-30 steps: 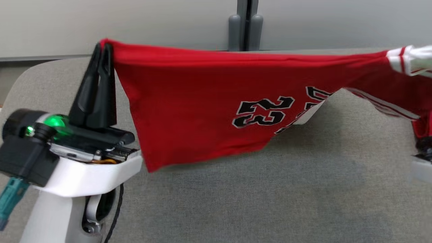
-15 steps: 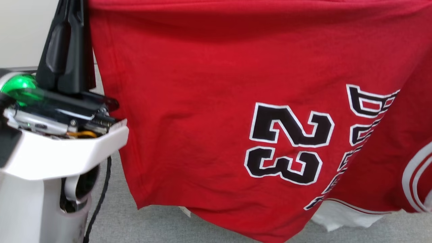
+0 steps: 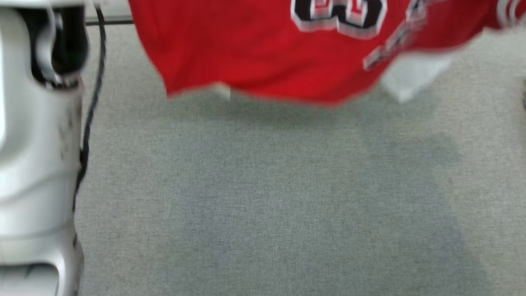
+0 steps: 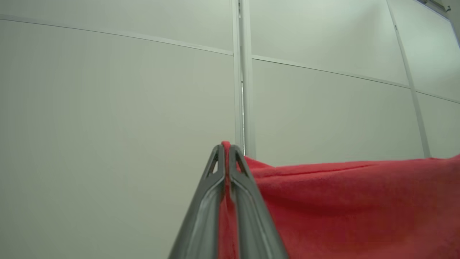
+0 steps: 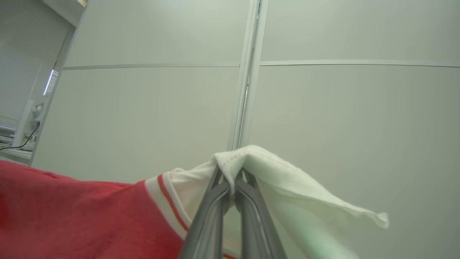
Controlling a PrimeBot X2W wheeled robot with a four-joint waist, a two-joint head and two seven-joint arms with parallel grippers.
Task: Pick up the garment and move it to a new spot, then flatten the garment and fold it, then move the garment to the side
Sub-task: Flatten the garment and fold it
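The red jersey garment is matt knit cloth, the grey counter rough felt, the white forearm smooth plastic.

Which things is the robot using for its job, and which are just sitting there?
For the job: red garment; left gripper pinching its red edge; right gripper pinching its white trim; grey surface underneath.
Just there: pale wall panels; black cable; window blinds.

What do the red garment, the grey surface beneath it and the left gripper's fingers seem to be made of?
Garment: soft knit cloth, matte, faintly fuzzy; it sags and creases.
Surface: grey felt-like or woven covering, matte, finely speckled.
Fingers of the left gripper: likely moulded plastic, dark grey, smooth with a dull sheen.
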